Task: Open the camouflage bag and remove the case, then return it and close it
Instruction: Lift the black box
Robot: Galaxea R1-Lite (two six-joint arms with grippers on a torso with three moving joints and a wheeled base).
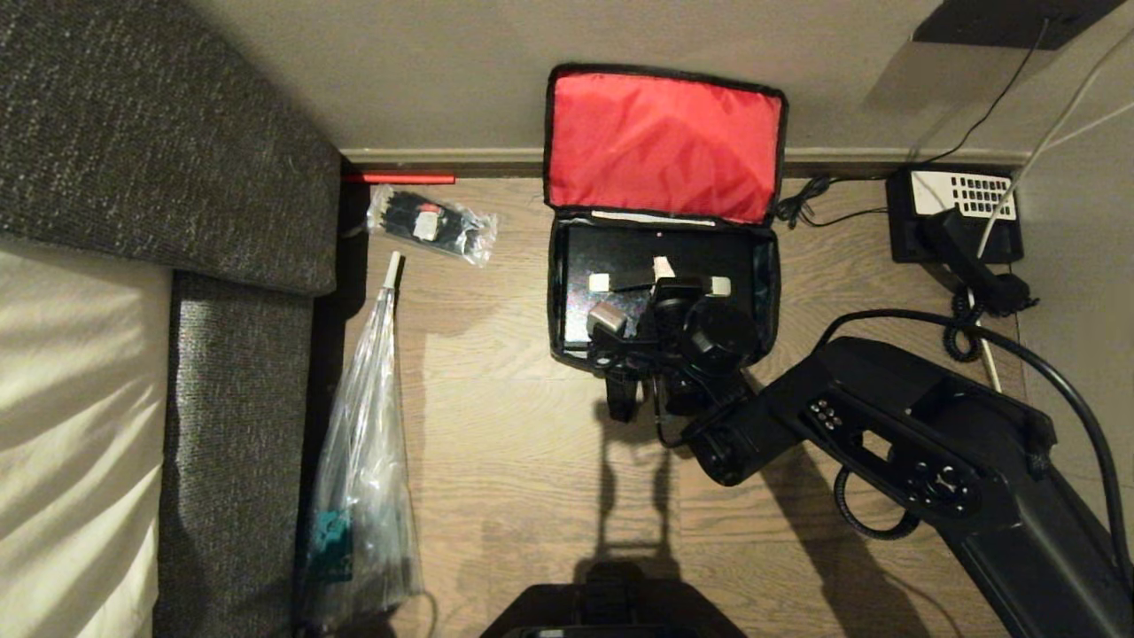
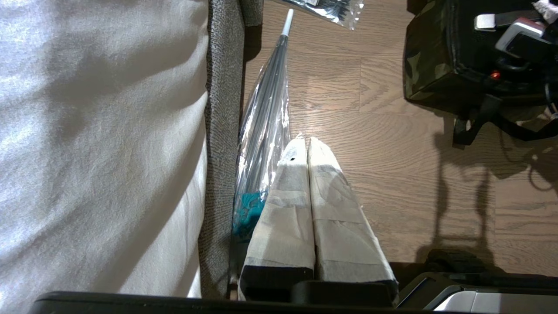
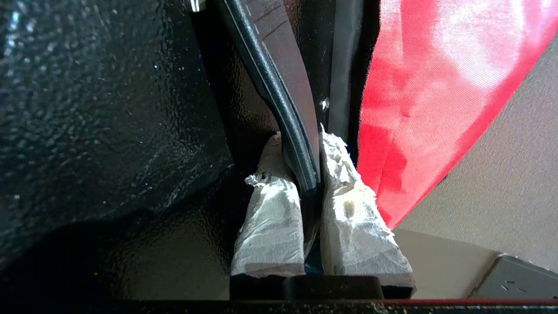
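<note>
Near half of the case [image 1: 620,257] hidden under the right arm and its end effector [image 1: 660,282]. Handle strip [image 3: 279,100] covered where the taped fingers [image 3: 270,218] pinch it. Camouflage bag [image 2: 429,65] cut off by the left wrist view's edge. Contents of the small clear bag [image 1: 431,224] at the floor's far edge too small to tell.

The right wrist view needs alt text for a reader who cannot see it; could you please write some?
The right gripper, its fingers wrapped in white tape, is shut on the handle strip of the black case. The red lid lining of the open camouflage bag stands just beyond it.
</note>
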